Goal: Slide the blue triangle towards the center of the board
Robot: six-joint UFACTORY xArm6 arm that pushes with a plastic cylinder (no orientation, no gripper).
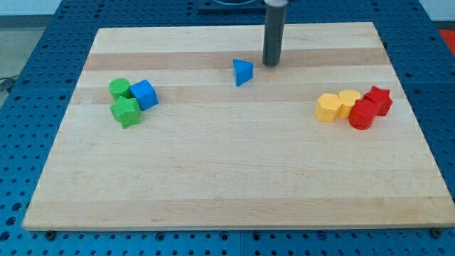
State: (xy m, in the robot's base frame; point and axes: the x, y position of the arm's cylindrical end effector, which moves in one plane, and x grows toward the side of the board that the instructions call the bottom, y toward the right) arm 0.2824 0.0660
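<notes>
1. One blue triangle [242, 72] is my landmark; it sits on the wooden board [234, 178], in the upper middle part, nearer the view's top edge than the board's centre.
2. Its shape reads as a wedge: a flat, near-vertical face on the view's left and a point toward the view's right. I cannot make out a clear long axis at this size.
3. My tip [271, 65] is just up and to the view's right of the triangle, near its pointed side, with a narrow strip of bare wood between them, so not touching.
4. No jaws on this rig; the arm ends in a plain dark rod, standing upright.
5. Well to the view's left of the triangle, slightly lower, is a tight cluster: a blue cube [144, 94], a green block [119, 88] against its left side, and a green star-like block [126, 112] just below them.
6. Well to the view's right of the triangle, also lower, two yellow blocks [337, 105] sit side by side, with two red blocks [371, 107] pressed against them on the far side.
</notes>
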